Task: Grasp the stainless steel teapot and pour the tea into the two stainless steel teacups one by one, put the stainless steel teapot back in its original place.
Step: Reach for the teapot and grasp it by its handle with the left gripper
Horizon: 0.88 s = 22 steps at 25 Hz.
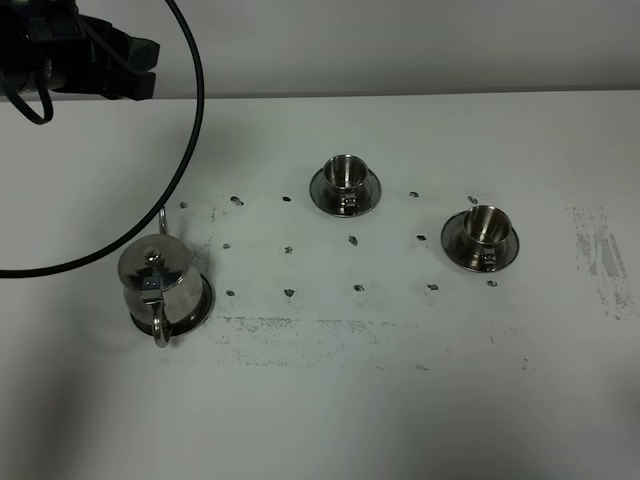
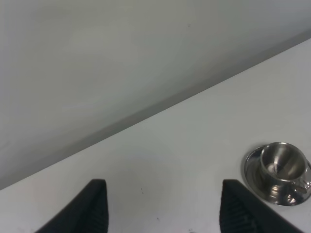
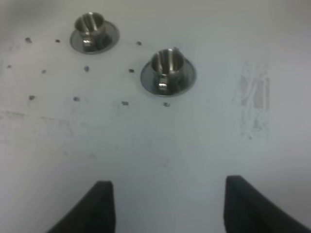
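Plainly, dark scuffs point(image 1: 290, 325) fleck white table point(image 1: 420, 420) beside teapot point(image 1: 155, 272).

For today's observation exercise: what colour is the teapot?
Shiny silver steel with darker reflections; the teapot shows best in the exterior high view.

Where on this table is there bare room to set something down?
Free: the front strip of the table, and the gap between the teapot and the farther cup. Tightest: between that cup and the nearer cup.

Open table point(image 1: 270, 275) separates teapot point(image 1: 155, 278) from nearer teacup point(image 1: 345, 180) (cable point(image 1: 193, 140) loops beside).
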Available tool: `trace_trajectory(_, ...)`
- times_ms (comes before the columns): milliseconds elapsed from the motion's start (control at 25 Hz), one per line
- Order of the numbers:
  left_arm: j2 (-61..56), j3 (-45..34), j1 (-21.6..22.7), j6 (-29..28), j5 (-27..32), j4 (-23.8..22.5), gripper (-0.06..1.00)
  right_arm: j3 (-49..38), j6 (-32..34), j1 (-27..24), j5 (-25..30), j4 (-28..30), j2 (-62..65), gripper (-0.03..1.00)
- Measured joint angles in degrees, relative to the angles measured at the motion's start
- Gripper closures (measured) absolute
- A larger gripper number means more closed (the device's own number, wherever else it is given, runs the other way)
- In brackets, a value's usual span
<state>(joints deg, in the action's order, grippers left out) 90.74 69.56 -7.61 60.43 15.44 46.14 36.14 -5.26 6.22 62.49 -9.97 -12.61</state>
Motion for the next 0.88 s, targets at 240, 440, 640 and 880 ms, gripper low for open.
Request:
trace_trajectory(240, 0.0, 0.0, 0.0, 0.0, 0.0, 0.0, 0.44, -3.0, 0.4, 0.0, 2.2, 1.2, 6.4, 0.53)
trace_trajectory(440, 0.0, 0.0, 0.0, 0.0, 0.3, 0.0, 0.44, -6.1, 0.5, 0.0, 2.1, 2.7, 9.6, 0.57)
trace_trajectory(640, 0.0, 0.0, 0.0, 0.0, 0.5, 0.0, 0.44, -6.2, 0.6, 0.0, 1.9, 3.9, 10.8, 0.62)
trace_trajectory(880, 0.0, 0.0, 0.0, 0.0, 0.7, 0.0, 0.45, -6.2, 0.7, 0.0, 1.7, 4.0, 11.3, 0.68)
